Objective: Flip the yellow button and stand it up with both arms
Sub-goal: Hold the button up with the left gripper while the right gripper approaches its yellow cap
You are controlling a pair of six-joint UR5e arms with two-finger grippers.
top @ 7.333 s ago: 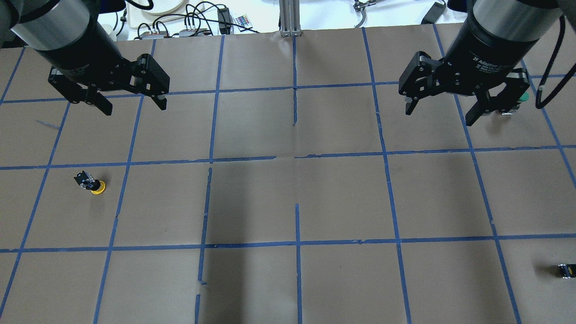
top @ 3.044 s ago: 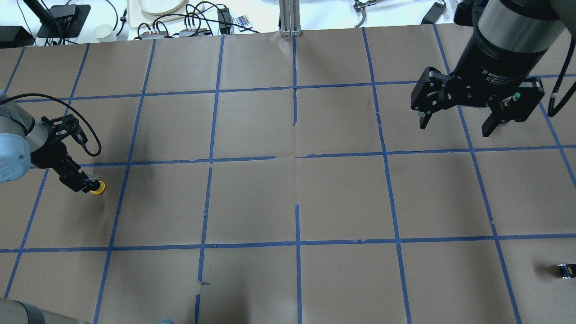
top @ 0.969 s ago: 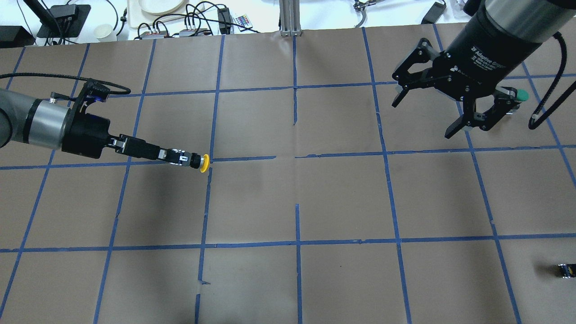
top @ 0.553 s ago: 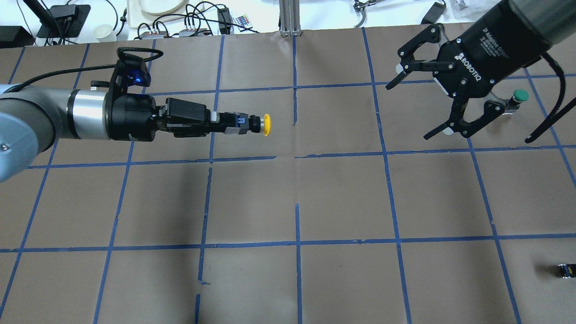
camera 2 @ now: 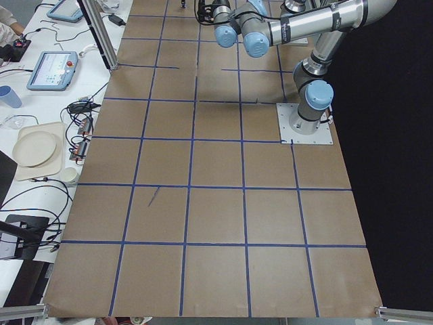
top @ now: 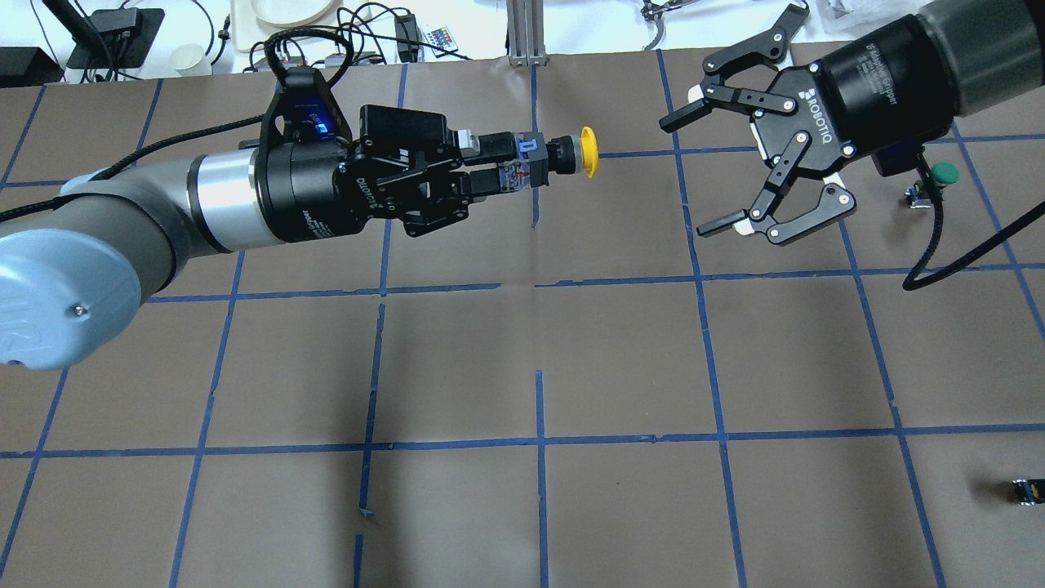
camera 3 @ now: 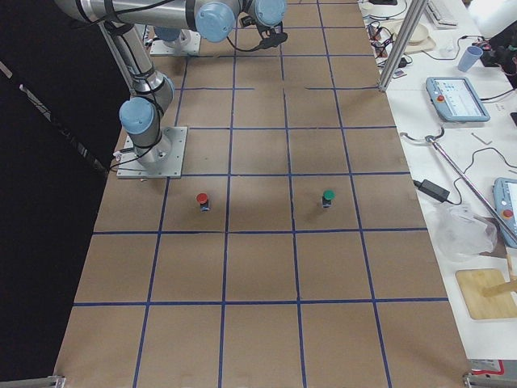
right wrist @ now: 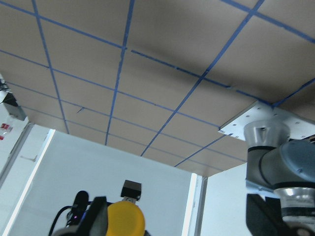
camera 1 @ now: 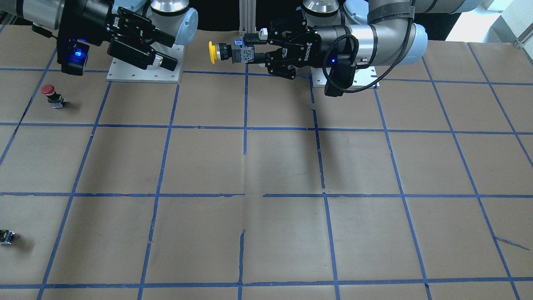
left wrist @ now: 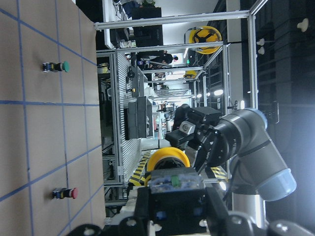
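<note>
My left gripper (top: 508, 163) is shut on the grey-black block body of the yellow button (top: 587, 152) and holds it level, high above the table, with the cap pointing toward the right arm. In the front-facing view the left gripper (camera 1: 249, 54) and the yellow button (camera 1: 212, 52) hang near the table's centre line. My right gripper (top: 687, 180) is open wide and empty, facing the cap a short gap away; it also shows in the front-facing view (camera 1: 170, 53). The yellow button shows low in the left wrist view (left wrist: 169, 159) and at the bottom of the right wrist view (right wrist: 126, 219).
A red-capped button (camera 1: 49, 93) and a green-capped button (top: 941, 174) stand on the brown paper on the right arm's side. The red-capped button stands near the right front edge. Cables and dishes lie beyond the far edge.
My left gripper took the yellow button off the table at the left, lifted it and carried it toward the centre. My right gripper turned its open jaws toward the cap and came closer.
</note>
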